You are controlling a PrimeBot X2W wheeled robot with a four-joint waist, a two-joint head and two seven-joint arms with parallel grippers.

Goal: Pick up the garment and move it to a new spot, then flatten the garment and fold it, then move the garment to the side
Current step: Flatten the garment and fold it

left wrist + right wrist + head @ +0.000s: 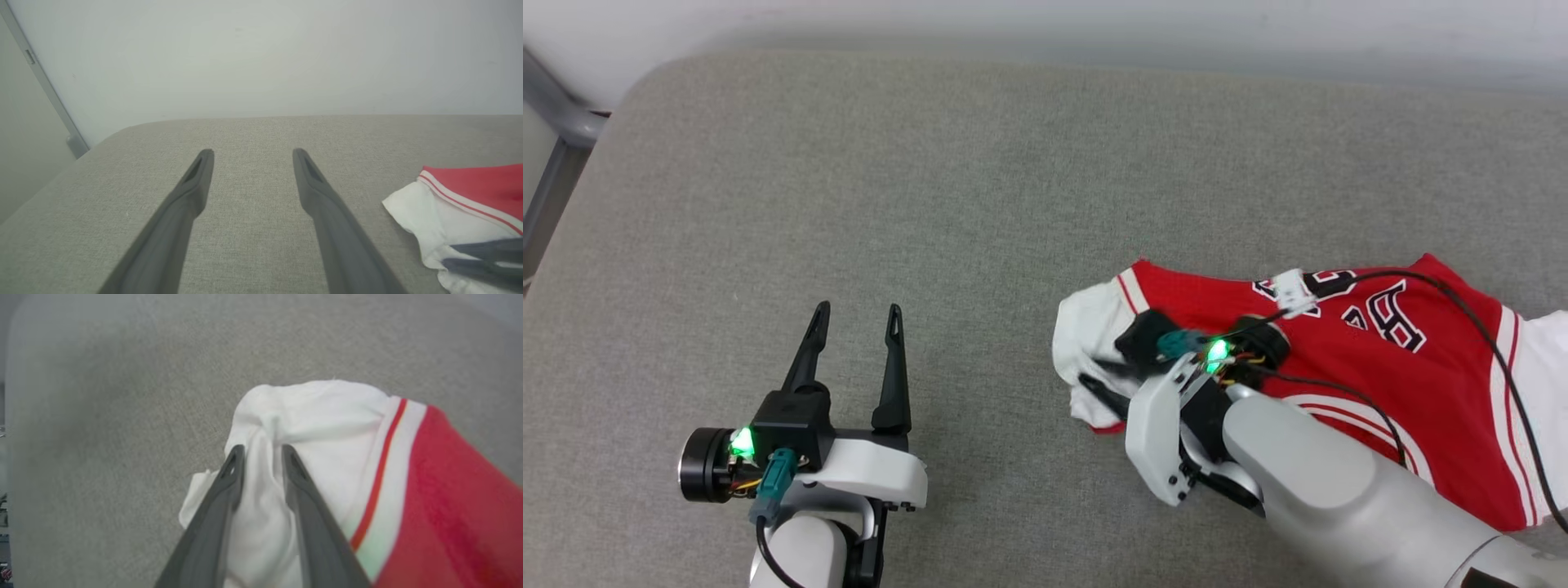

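Right fingers (222, 494) open around sleeve (318, 416) of the garment (449, 498).

We see the garment (1445, 392), a red jersey-style T-shirt with white short sleeves and red-white stripe trim. It lies rumpled and front-up on the grey fabric worktop (931, 204), and its black, white-outlined lettering (1392, 318) is partly creased. One white sleeve (318, 416) sits at the tips of the right pincer (261, 451), with a raised fold of it lying between the two fingers. The red body spreads back beneath and beyond that pincer's arm. The garment lies well apart from the left pincer (859, 312), off to its right.
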